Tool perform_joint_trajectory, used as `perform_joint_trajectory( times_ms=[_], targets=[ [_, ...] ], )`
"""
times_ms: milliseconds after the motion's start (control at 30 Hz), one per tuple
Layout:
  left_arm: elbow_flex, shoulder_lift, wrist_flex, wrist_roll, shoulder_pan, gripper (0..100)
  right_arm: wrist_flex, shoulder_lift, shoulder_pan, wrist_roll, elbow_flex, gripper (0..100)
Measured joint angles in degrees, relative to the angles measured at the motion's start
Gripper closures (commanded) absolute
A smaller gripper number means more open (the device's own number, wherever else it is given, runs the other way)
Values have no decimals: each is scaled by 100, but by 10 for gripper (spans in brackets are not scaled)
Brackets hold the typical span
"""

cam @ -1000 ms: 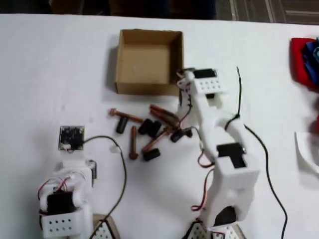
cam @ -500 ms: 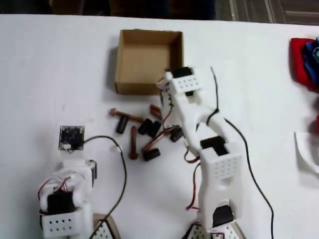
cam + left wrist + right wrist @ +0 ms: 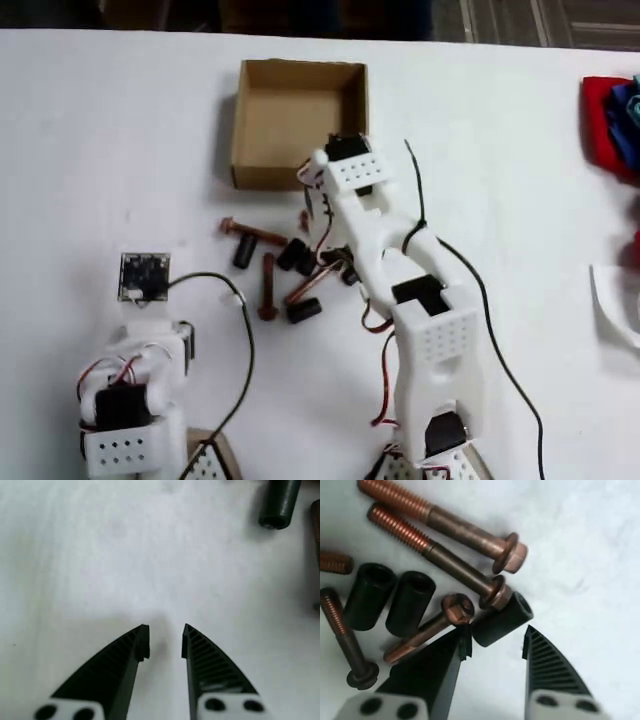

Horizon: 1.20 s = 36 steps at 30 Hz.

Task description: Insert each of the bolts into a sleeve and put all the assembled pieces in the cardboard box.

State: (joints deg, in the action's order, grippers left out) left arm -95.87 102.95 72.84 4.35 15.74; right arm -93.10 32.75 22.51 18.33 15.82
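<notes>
While my right gripper point(image 3: 495, 641) hangs with its fingers spread, a black sleeve point(image 3: 501, 619) lies just ahead of their tips among copper bolts point(image 3: 455, 572), the cardboard box point(image 3: 285, 176) sits farther ahead beyond that pile, and my left gripper point(image 3: 165, 641) hovers well aside over the white table point(image 3: 100, 555), fingers slightly parted.

Cardboard box point(image 3: 300, 120) — brown, square, open-topped, standing upright.
Bolts point(image 3: 268, 285) — copper-coloured, threaded shanks, flanged hex heads; loose, lying flat at crossed angles in a scatter near the box's front wall.
Sleeves point(image 3: 243, 252) — short black open-ended tubes, on their sides among the bolts, several touching them.
</notes>
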Motion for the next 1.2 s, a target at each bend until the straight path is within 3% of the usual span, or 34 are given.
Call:
perform_joint_trajectory(
  times_ms=[500, 600, 667, 933, 1200],
  targets=[
    [0, 0, 0, 0, 9, 868, -229, 1398, -563, 0, 677, 838],
    [0, 0, 0, 0, 9, 868, -316, 1424, -589, -35, 747, 907],
    [0, 0, 0, 0, 9, 868, -404, 1433, -598, -308, 782, 988],
    [0, 0, 0, 0, 9, 868, -554, 1442, -756, -1547, 835, 820],
    [0, 0, 0, 0, 9, 868, -554, 1055, -747, -2629, 730, 807]
  ],
)
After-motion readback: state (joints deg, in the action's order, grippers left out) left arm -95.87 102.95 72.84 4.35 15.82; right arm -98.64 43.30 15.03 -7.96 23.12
